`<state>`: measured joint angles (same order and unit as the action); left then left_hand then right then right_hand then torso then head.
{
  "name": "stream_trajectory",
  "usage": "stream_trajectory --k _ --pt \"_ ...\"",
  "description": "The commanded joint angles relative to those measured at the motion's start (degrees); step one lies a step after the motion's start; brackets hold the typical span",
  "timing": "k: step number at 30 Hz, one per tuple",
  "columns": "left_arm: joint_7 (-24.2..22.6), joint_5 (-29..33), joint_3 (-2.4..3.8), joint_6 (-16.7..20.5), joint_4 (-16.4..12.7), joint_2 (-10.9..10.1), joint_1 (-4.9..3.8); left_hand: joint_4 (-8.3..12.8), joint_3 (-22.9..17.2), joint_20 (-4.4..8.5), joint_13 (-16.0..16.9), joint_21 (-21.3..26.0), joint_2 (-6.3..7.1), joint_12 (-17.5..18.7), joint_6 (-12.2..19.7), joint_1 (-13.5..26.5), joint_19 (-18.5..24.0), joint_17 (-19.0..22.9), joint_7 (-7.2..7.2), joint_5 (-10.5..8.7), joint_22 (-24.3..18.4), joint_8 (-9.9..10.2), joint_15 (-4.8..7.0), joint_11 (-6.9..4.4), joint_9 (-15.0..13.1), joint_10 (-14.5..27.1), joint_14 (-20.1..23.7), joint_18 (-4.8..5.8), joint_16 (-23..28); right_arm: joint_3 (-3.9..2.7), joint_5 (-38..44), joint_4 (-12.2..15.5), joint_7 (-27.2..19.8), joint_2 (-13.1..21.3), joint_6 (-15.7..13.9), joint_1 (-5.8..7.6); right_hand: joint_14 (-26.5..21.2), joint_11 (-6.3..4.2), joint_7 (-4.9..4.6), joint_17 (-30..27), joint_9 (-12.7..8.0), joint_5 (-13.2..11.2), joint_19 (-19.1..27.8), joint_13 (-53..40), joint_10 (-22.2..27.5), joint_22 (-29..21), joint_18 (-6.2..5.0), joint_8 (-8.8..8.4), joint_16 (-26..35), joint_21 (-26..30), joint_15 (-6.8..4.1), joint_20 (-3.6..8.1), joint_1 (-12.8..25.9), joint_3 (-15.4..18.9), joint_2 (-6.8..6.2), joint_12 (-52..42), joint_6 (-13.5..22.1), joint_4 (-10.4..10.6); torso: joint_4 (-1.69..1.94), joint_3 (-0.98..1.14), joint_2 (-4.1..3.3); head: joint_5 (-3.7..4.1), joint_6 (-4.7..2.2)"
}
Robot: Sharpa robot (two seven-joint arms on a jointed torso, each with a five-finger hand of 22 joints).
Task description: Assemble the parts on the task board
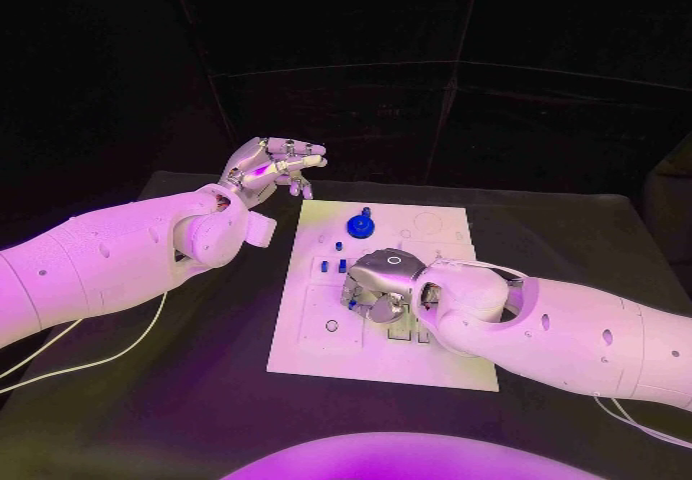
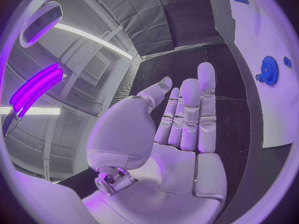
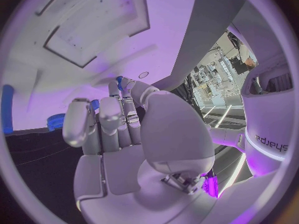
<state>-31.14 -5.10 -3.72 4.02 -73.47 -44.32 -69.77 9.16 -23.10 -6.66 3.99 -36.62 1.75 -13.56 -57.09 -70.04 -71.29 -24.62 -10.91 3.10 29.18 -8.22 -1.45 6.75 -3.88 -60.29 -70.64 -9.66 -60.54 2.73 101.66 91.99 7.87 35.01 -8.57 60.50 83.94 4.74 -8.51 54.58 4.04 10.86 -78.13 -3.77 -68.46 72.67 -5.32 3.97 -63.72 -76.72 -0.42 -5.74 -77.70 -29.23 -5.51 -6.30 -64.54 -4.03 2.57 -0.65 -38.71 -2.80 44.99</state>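
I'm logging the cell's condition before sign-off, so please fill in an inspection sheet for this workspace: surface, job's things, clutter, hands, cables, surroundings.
Surface: black table, bare around the board.
Job's things: white rectangular task board lies mid-table; a blue round gear-like part stands near its far edge, small blue parts sit left of the right hand.
Clutter: nothing seen.
Hands: silver left hand is raised off the board's far left corner, fingers apart, holding nothing; silver right hand is down over the board's middle, and whether it holds a part cannot be told.
Cables: thin white cable trails under the left arm; another under the right.
Surroundings: dark curtain backdrop.
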Motion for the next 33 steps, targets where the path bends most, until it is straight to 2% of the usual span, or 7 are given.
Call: stream_trajectory --k 1,4,9,19,24,27,33 --pt "0.2 0.3 0.05 -0.8 0.0 0.0 -0.08 0.0 0.4 -0.21 -0.1 0.3 -0.06 -0.3 0.5 0.4 0.3 0.1 0.0 -0.15 -0.1 -0.3 0.05 -0.08 0.0 0.3 0.5 -0.77 0.2 0.06 1.6 -0.2 0.7 -0.1 1.1 -0.01 1.2 0.17 -0.32 -0.4 -0.2 0.2 0.5 0.2 1.1 -0.3 0.7 -0.38 0.2 0.5 0.35 -0.12 1.1 0.8 -0.42 0.7 0.9 0.4 0.02 0.02 0.04 0.0 -0.04" --pt "0.5 0.3 0.05 -0.9 0.1 0.0 -0.08 0.0 0.5 -0.22 -0.1 0.3 -0.04 -0.3 0.6 0.3 0.3 0.1 0.0 -0.16 -0.1 -0.3 0.05 -0.07 0.0 0.4 0.5 -0.78 0.2 0.06 1.0 -0.4 0.3 -0.2 -0.3 -0.01 0.8 1.13 -1.44 -1.0 -0.5 -0.2 1.4 0.2 4.2 -1.3 0.5 -0.57 0.3 1.3 1.21 -0.7 2.5 2.1 -1.58 2.0 4.2 1.0 0.04 0.02 0.01 0.02 -0.06" --pt "0.8 0.3 0.04 -1.0 0.1 0.0 -0.08 0.0 0.6 -0.23 -0.1 0.3 -0.02 -0.4 0.7 0.3 0.3 0.1 -0.04 -0.16 -0.1 -0.3 0.03 -0.04 0.0 0.5 0.5 -0.78 0.2 0.07 0.5 -0.7 -0.1 -0.2 -2.6 -0.01 0.1 2.13 -2.07 -2.7 -0.4 -1.1 3.1 0.1 8.4 -3.4 -0.08 -0.46 1.1 3.1 1.92 -1.55 3.0 4.1 -2.21 2.3 8.0 1.4 -0.01 0.03 0.0 0.01 -0.09" --pt "1.1 0.3 0.04 -1.3 0.2 0.0 -0.08 0.0 0.7 -0.25 -0.1 0.4 -0.03 -0.4 0.8 0.3 0.3 0.2 -0.08 -0.16 -0.2 -0.3 0.0 0.0 0.0 0.6 0.6 -0.77 0.2 0.06 0.1 1.1 -1.0 1.8 -7.9 -0.04 -0.3 2.14 -1.84 -4.1 -0.2 -0.5 3.9 -0.2 10.4 -4.5 -0.42 -0.16 1.5 4.2 1.98 -1.82 2.4 6.4 -1.72 0.7 9.3 1.5 -0.04 0.06 0.06 0.08 -0.26" --pt "1.3 0.3 0.03 -1.3 0.4 0.0 -0.08 0.0 0.8 -0.26 -0.1 0.5 -0.02 -0.4 0.8 0.3 0.3 0.2 -0.09 -0.17 -0.2 -0.3 -0.01 0.01 0.0 0.7 0.6 -0.77 0.2 0.0 -2.8 4.3 -0.5 5.8 -9.6 0.03 -0.3 1.92 -1.62 -4.1 -0.1 -0.3 3.7 -0.3 9.9 -4.3 -0.38 0.09 1.2 4.0 1.81 -1.72 2.7 7.3 -1.56 -0.6 8.7 1.9 -0.03 -0.05 0.15 1.08 -0.66" --pt "1.4 0.3 0.03 -1.4 0.4 -0.1 -0.08 0.0 0.8 -0.26 -0.1 0.5 -0.02 -0.4 0.8 0.3 0.3 0.2 -0.09 -0.17 -0.2 -0.3 -0.01 0.01 0.0 0.7 0.6 -0.77 0.2 -0.25 -4.5 6.1 0.5 8.8 -9.6 0.47 -0.2 1.84 -1.64 -4.0 0.0 0.6 3.4 -0.3 9.6 -4.1 -0.29 0.2 0.9 3.8 1.75 -1.64 2.6 7.7 -1.42 -1.3 8.2 2.1 -0.01 -0.07 0.12 1.49 -0.93" --pt "1.4 0.3 0.03 -1.7 0.5 -0.1 -0.08 0.2 0.9 -0.27 -0.1 0.5 -0.13 -0.5 0.9 0.0 0.3 0.3 -0.1 -0.16 -0.3 -0.4 -0.02 0.02 0.0 0.8 0.7 -0.78 0.2 -1.6 -3.7 7.1 6.2 13.6 -4.4 2.76 -0.3 1.44 -0.93 -4.7 -0.2 -0.2 3.5 -0.1 11.5 -4.4 -0.39 -0.26 0.8 4.1 1.47 -1.39 3.3 10.8 -2.53 -2.2 9.2 2.7 -0.28 0.04 0.04 2.14 -1.35"
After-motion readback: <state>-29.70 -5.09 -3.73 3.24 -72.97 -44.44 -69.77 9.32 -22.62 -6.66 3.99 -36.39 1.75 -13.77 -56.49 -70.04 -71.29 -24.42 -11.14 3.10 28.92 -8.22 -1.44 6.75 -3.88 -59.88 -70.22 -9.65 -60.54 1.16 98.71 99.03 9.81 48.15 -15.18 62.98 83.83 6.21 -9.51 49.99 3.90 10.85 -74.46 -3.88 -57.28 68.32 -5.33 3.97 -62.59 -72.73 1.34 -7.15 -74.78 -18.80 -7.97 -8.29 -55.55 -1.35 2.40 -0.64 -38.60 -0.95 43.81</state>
